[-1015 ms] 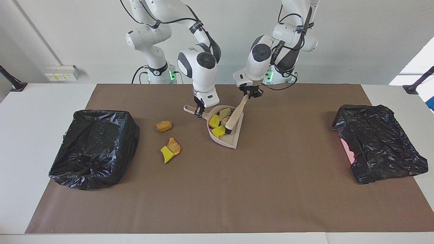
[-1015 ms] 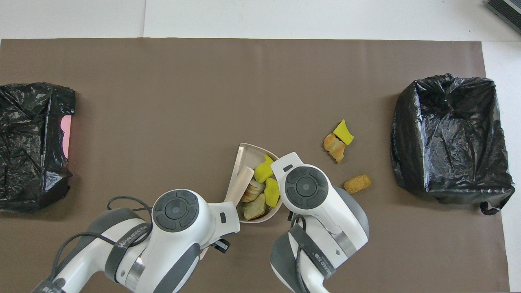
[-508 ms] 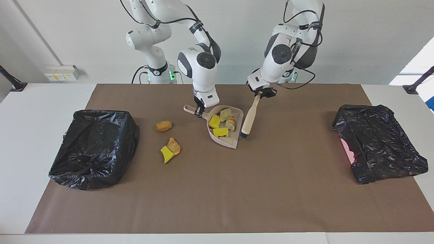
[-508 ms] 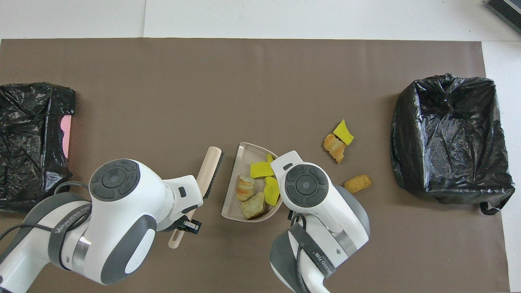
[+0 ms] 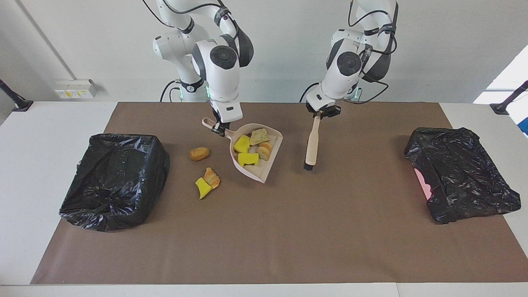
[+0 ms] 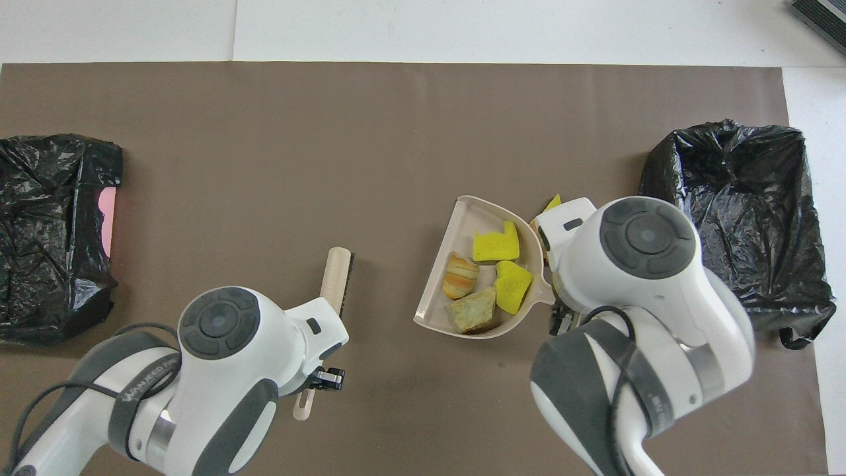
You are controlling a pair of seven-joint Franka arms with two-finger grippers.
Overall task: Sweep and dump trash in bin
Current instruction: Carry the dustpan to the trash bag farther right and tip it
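Pan [image 5: 256, 159] has lifted off the surface [image 5: 288, 231] since half a sec ago and shifted toward the right arm's end, i.e. toward the bin [image 5: 115, 179] there. It's tilted, mouth lower, and 4 bits of trash ride inside: 2 yellow chunks [image 5: 244, 151] and 2 bread-like bits [image 5: 261, 142]. Brush [image 5: 312, 142] has pulled clear of the pan and now hangs apart from it, bristles down, just over the surface toward the left arm's end.

Meaning for the task, as I read it: first sweep is done, I'm in the carry-to-dump leg. But 3 lumps aren't collected: a tan roll [image 5: 199, 154] and a yellow + orange pair [image 5: 207, 182] touching each other, both on the surface between pan and bin. So at least one more sweep after this dump, I reckon. Risk: pan tilts mouth-down, so load could slide out on the way.

Right end effector [image 5: 218, 127]: closed tight on the pan handle near its looped end, pan hanging from it over the surface, just beside the loose lumps. In the overhead view the arm covers most of those lumps.

Left end effector [image 5: 323, 112]: closed tight on the brush handle's top, brush held nearly level, reaching forward from it. Touches nothing else; that arm is still moving.

2nd bin [image 5: 460, 173] sits at the left arm's end, not in play.
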